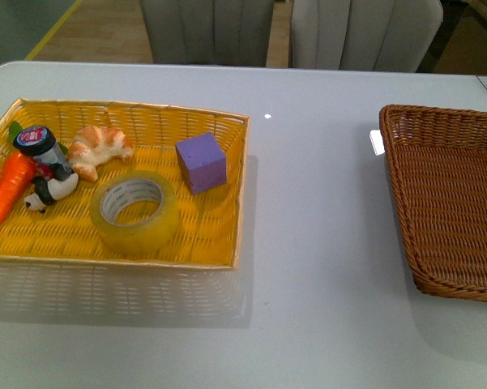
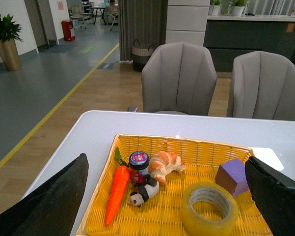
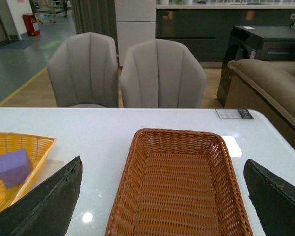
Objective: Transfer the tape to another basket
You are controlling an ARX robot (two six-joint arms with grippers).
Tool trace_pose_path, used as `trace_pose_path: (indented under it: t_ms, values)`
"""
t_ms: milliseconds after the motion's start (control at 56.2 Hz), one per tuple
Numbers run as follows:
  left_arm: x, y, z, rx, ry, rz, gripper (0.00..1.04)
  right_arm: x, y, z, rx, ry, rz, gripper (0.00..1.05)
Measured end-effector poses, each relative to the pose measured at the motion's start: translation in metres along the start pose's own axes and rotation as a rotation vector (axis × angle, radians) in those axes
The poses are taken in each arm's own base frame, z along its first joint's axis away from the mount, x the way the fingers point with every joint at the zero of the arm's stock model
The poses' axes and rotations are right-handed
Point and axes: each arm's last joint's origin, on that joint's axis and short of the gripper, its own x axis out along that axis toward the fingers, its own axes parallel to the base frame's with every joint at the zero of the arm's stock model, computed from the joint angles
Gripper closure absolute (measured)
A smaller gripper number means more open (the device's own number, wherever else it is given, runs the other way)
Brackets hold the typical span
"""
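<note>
The tape (image 1: 135,212), a yellowish translucent roll with a white core, lies flat in the yellow woven basket (image 1: 224,121) on the left; it also shows in the left wrist view (image 2: 209,208). The dark brown wicker basket (image 1: 437,212) stands at the right, nothing in it, and also shows in the right wrist view (image 3: 179,189). My left gripper (image 2: 167,196) is open, held above and short of the yellow basket. My right gripper (image 3: 162,196) is open above the near end of the brown basket. Neither gripper shows in the front view.
In the yellow basket with the tape lie a purple cube (image 1: 201,162), a croissant (image 1: 100,149), a carrot (image 1: 8,191), a small jar (image 1: 42,149) and a panda figure (image 1: 47,193). Grey chairs (image 1: 211,31) stand behind the white table (image 1: 324,267).
</note>
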Motion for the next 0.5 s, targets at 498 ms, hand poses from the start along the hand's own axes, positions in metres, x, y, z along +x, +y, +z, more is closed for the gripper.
trace_pose_path:
  t_ms: [498]
  values:
    - [0.0000,0.0000,0.0000,0.000,0.000,0.000,0.09,0.0076,0.0002,-0.0040,0.192,0.555,0.163,0.09]
